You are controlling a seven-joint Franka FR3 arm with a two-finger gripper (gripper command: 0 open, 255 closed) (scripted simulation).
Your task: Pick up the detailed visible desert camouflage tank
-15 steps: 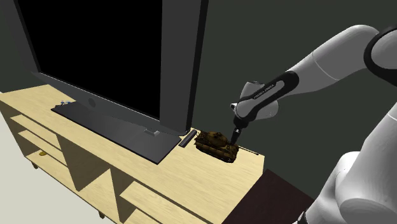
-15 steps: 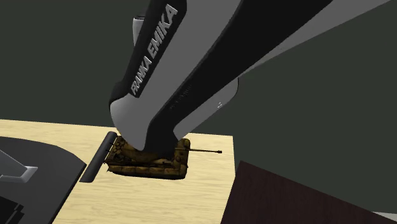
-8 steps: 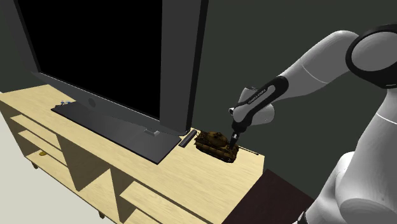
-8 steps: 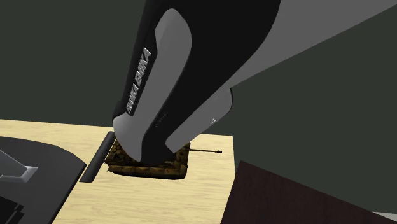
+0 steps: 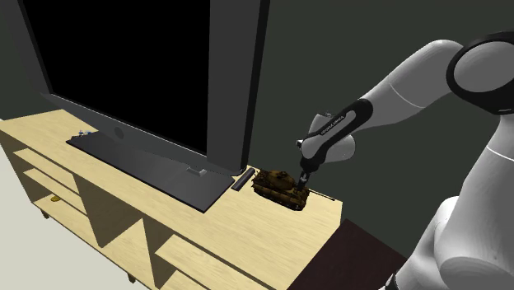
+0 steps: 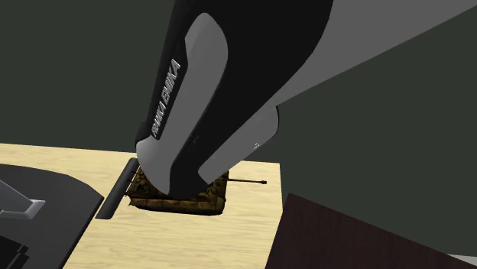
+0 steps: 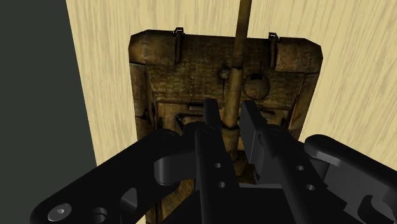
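Tank (image 6: 180,202) turret hidden behind the arm (image 6: 229,76) — barrel (image 7: 242,38) tip still visible.

Seen from well back, the shoulder view looks down with the arm (image 5: 412,78) entering at the frame's right, toward the table (image 5: 247,218) and television (image 5: 132,66). The second exterior view sits low and close at the table's end, facing the wall (image 6: 382,92). The wrist view looks straight down the tool (image 7: 229,111). All three share the tank (image 5: 280,183) and the tabletop around it.
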